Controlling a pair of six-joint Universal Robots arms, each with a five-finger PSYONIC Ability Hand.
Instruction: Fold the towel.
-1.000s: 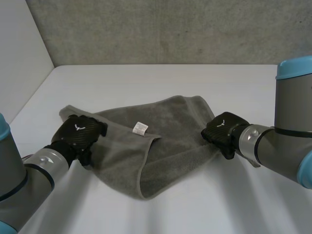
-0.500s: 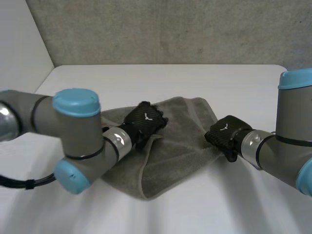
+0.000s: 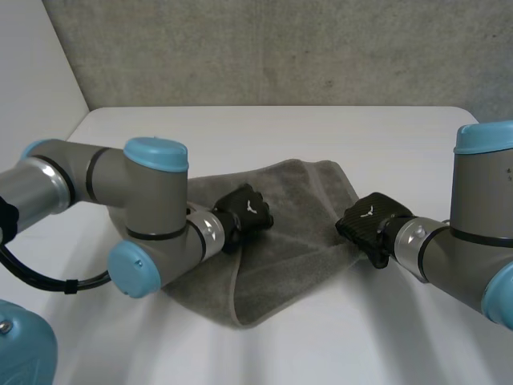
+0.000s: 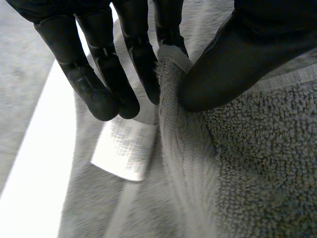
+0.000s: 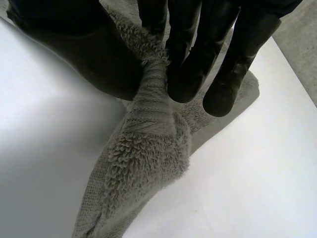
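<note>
Left hand (image 3: 248,210) has moved from the left end of the grey terry towel (image 3: 296,237) to the middle and pinched an edge there, small white label (image 4: 124,148) by its fingertips. Right hand (image 3: 367,218) keeps pinching the right edge. Towel lies mid white table (image 3: 240,136).

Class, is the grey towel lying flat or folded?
Partly folded: the grey terry towel has one flap doubled over, pinched by the left hand.

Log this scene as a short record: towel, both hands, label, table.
towel: grey, partly folded, lying on the table
left hand: pinches a towel edge beside the label
right hand: pinches the towel's edge on the robot's right
label: white, at the left hand's fingertips
table: white
</note>
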